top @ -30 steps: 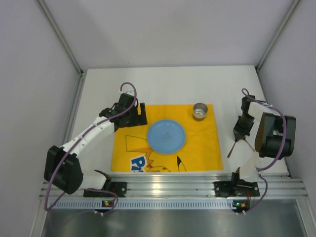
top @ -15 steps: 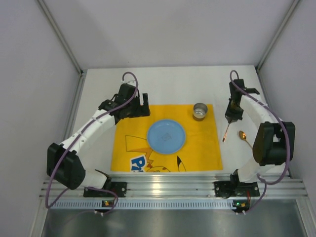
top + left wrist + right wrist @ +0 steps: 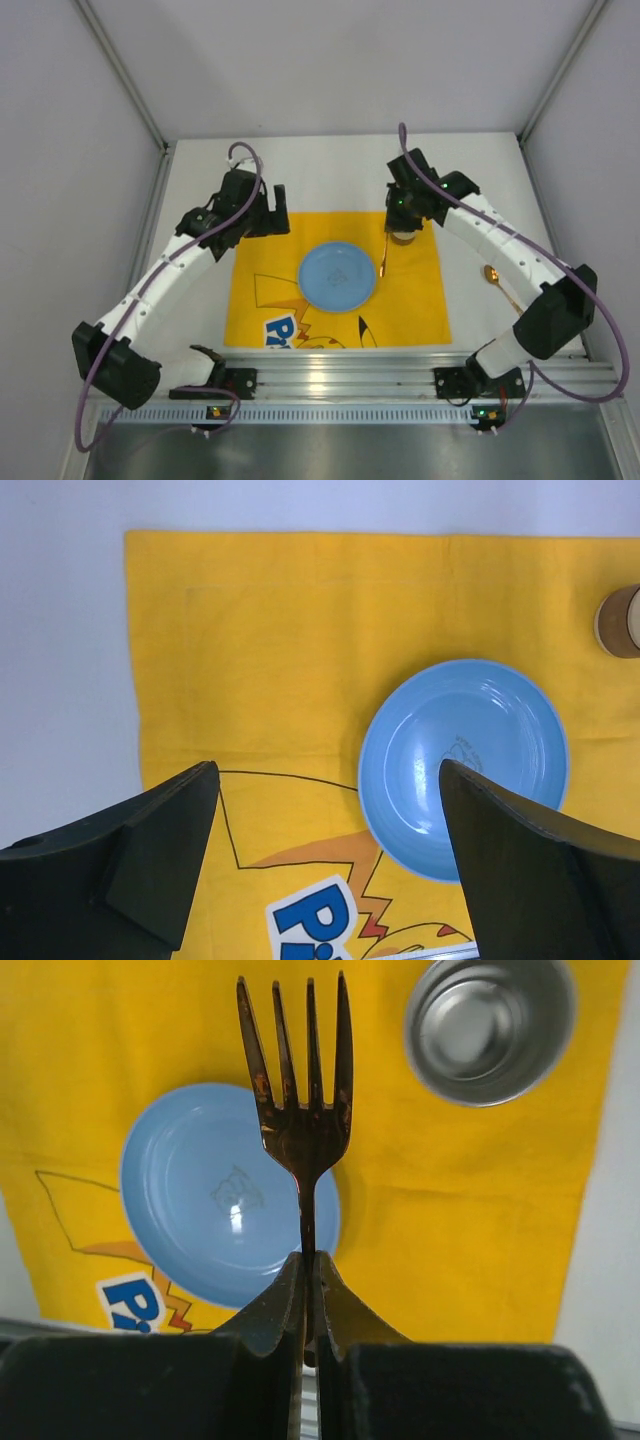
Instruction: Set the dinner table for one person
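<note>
My right gripper (image 3: 398, 212) is shut on the handle of a dark bronze fork (image 3: 384, 255), which hangs over the yellow mat (image 3: 410, 300) between the blue plate (image 3: 337, 276) and the metal cup (image 3: 405, 236). From the right wrist, the fork (image 3: 300, 1130) points tines away from the closed gripper (image 3: 310, 1260), above the plate (image 3: 200, 1200) and beside the cup (image 3: 488, 1025). A bronze spoon (image 3: 492, 273) lies on the white dinner table (image 3: 330, 170) right of the mat. My left gripper (image 3: 277, 210) hovers open and empty at the mat's far left corner; its wrist view shows the gripper (image 3: 325, 780) above the mat with the plate (image 3: 470, 760) to the right.
Grey walls close in the table on the left, right and back. The aluminium rail (image 3: 350, 375) with both arm bases runs along the near edge. The mat (image 3: 260, 650) carries a cartoon print near its front edge.
The right arm has swung left from the table's right side, carrying the fork to over the mat beside the cup. The spoon stayed where it lay. The left gripper drew back and left a little.
</note>
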`<state>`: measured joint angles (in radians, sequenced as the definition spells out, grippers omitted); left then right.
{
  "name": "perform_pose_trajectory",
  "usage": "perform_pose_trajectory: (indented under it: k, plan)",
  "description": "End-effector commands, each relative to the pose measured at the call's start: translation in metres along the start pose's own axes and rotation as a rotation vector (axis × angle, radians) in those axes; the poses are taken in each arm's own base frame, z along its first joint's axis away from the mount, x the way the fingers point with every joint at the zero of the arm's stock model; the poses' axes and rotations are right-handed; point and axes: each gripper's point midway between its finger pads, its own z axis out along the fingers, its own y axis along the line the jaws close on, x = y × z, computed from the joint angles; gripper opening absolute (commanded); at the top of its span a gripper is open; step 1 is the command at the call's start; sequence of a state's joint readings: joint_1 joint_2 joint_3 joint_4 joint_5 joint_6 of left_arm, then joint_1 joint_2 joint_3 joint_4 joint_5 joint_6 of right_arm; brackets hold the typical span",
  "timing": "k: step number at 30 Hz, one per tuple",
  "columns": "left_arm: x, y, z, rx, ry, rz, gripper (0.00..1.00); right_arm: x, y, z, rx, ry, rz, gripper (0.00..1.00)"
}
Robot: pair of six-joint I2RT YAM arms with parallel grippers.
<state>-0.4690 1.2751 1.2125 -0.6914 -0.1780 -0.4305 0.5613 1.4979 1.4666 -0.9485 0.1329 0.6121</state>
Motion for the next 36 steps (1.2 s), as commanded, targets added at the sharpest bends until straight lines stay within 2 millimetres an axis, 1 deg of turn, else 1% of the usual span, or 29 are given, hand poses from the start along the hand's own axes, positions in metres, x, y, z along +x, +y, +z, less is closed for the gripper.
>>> perform_pose_trajectory:
  k: [1,2,3,4,5,6,7,8,9,10,11,12,13,14,15,16,17,18,19,20,21,22,25,27,30,32,33,34,36]
  plan:
    - [-0.006,0.02,-0.028,-0.054,-0.058,-0.002,0.97,0.015,0.069,0.007,-0.185,0.063,-0.001,0.0]
    - [-0.005,0.026,-0.035,-0.072,-0.059,-0.005,0.97,0.022,0.09,0.006,-0.213,0.073,-0.017,0.0]
    - [-0.009,0.031,-0.041,-0.089,-0.07,-0.016,0.98,0.016,0.114,-0.002,-0.279,0.077,-0.023,0.0]
    - [-0.011,0.035,-0.046,-0.106,-0.074,-0.021,0.98,0.028,0.129,0.015,-0.291,0.145,-0.032,0.0]
    - [-0.007,0.043,-0.051,-0.143,-0.059,-0.02,0.98,0.036,0.146,0.016,-0.32,0.177,-0.036,0.0]
    - [-0.012,0.045,-0.058,-0.152,-0.071,-0.032,0.98,0.032,0.163,0.015,-0.357,0.182,-0.031,0.0]
    - [-0.013,0.047,-0.062,-0.163,-0.071,-0.034,0.98,0.046,0.176,0.031,-0.372,0.245,-0.03,0.0]
    - [-0.014,0.05,-0.067,-0.172,-0.068,-0.033,0.98,0.056,0.19,0.033,-0.396,0.274,-0.023,0.0]
    - [-0.016,0.051,-0.071,-0.177,-0.076,-0.034,0.98,0.055,0.206,0.033,-0.433,0.27,-0.021,0.0]
    - [-0.016,0.052,-0.074,-0.178,-0.08,-0.035,0.98,0.067,0.214,0.047,-0.433,0.312,-0.02,0.0]
    - [-0.017,0.053,-0.077,-0.181,-0.082,-0.037,0.98,0.077,0.225,0.049,-0.448,0.336,-0.007,0.0]
    - [-0.018,0.054,-0.081,-0.185,-0.084,-0.038,0.98,0.079,0.236,0.054,-0.476,0.338,0.006,0.0]
    - [-0.018,0.055,-0.085,-0.186,-0.086,-0.043,0.98,0.092,0.242,0.066,-0.482,0.38,0.018,0.0]
    - [-0.017,0.056,-0.089,-0.186,-0.086,-0.043,0.98,0.099,0.248,0.07,-0.484,0.399,0.041,0.0]
    - [-0.02,0.055,-0.094,-0.181,-0.096,-0.053,0.98,0.101,0.255,0.075,-0.494,0.401,0.052,0.0]
    - [-0.017,0.058,-0.1,-0.186,-0.093,-0.055,0.98,0.11,0.257,0.087,-0.482,0.427,0.059,0.0]
    - [-0.018,0.058,-0.104,-0.185,-0.099,-0.06,0.98,0.114,0.263,0.089,-0.487,0.437,0.074,0.0]
    - [-0.017,0.059,-0.107,-0.185,-0.101,-0.064,0.98,0.121,0.266,0.098,-0.48,0.449,0.078,0.0]
    - [-0.016,0.061,-0.113,-0.187,-0.107,-0.066,0.98,0.124,0.269,0.1,-0.482,0.454,0.083,0.0]
    - [-0.014,0.062,-0.116,-0.187,-0.106,-0.068,0.98,0.126,0.277,0.098,-0.492,0.452,0.076,0.0]
    - [-0.013,0.063,-0.119,-0.188,-0.107,-0.073,0.98,0.13,0.278,0.1,-0.488,0.458,0.074,0.0]
    - [-0.01,0.065,-0.121,-0.195,-0.1,-0.072,0.98,0.137,0.277,0.105,-0.471,0.47,0.076,0.0]
    - [-0.008,0.07,-0.128,-0.206,-0.109,-0.079,0.98,0.152,0.275,0.114,-0.442,0.489,0.067,0.0]
    - [-0.008,0.073,-0.134,-0.215,-0.122,-0.086,0.98,0.159,0.271,0.121,-0.424,0.497,0.061,0.0]
    - [-0.009,0.073,-0.137,-0.212,-0.132,-0.094,0.98,0.167,0.268,0.125,-0.409,0.51,0.047,0.01]
    - [-0.01,0.072,-0.138,-0.208,-0.132,-0.098,0.98,0.168,0.267,0.123,-0.411,0.507,0.028,0.17]
    - [-0.01,0.072,-0.137,-0.21,-0.131,-0.098,0.98,0.165,0.267,0.122,-0.412,0.493,0.021,0.25]
    - [-0.011,0.072,-0.136,-0.21,-0.129,-0.096,0.98,0.163,0.267,0.12,-0.417,0.485,0.009,0.38]
    - [-0.014,0.072,-0.137,-0.216,-0.137,-0.095,0.98,0.154,0.271,0.113,-0.439,0.456,-0.008,0.52]
